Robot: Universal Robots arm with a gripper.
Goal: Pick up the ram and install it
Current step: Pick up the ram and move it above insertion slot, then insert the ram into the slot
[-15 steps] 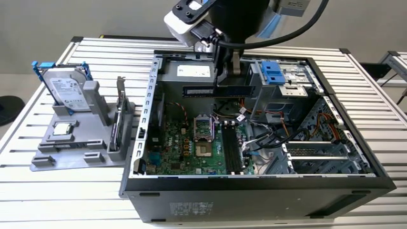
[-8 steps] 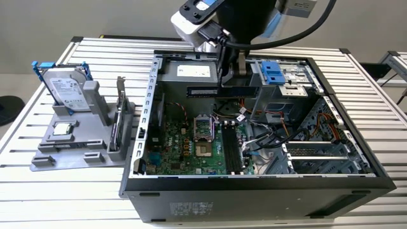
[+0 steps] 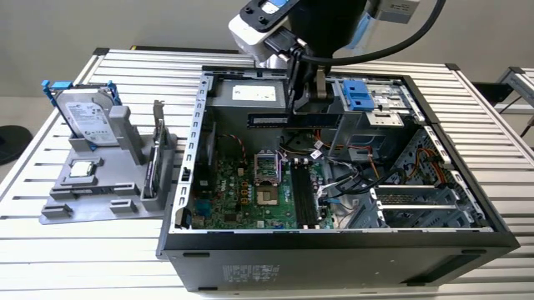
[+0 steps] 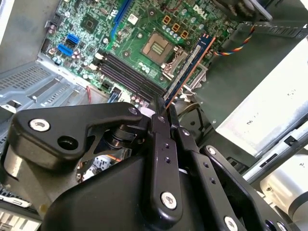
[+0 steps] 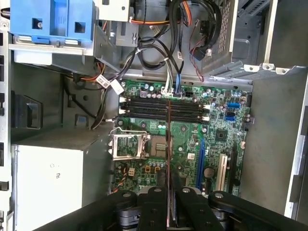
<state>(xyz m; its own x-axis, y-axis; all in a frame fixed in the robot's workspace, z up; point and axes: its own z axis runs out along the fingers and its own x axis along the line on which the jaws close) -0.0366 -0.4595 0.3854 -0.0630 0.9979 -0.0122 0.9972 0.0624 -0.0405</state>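
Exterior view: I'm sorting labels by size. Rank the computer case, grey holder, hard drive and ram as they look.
1. computer case
2. grey holder
3. hard drive
4. ram, longer than the drive but much narrower

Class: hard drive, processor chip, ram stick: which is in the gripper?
The ram, clamped in the gripper above the open case; the hard drive and processor chip sit on the grey stand.

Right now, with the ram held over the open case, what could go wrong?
1. In the first wrist view the ram, clamped in the gripper, seems to lie across the memory slots, not along them; lowered like this it could hit the motherboard.
2. Loose cables hang close to the slots and might snag.
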